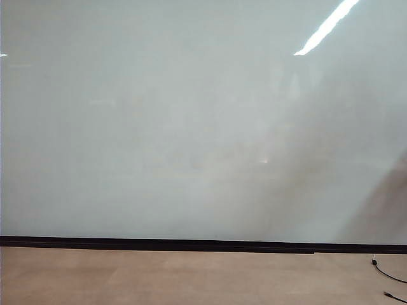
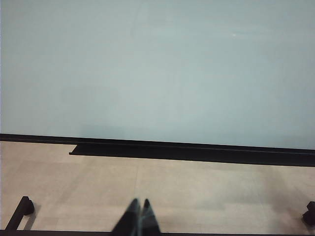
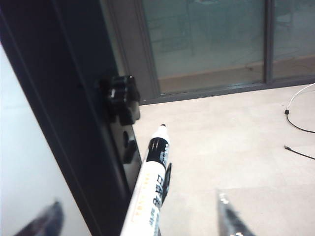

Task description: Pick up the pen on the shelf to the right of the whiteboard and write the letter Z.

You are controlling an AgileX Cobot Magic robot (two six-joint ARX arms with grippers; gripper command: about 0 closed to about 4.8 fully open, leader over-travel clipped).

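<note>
The whiteboard fills the exterior view, glossy and pale, with a black strip along its lower edge; no letter Z shows on it. Neither gripper appears in that view. In the right wrist view the pen, a white marker with a dark tip, stands beside the board's black side frame, on a black holder that I take for the shelf. My right gripper is open around the pen, with a finger well clear on each side. My left gripper is shut and empty above the tan floor, facing the whiteboard.
A black tray runs along the board's bottom. Black stand feet rest on the floor at both sides. A black knob juts from the side frame. Cables lie on the floor, and a glass wall stands behind.
</note>
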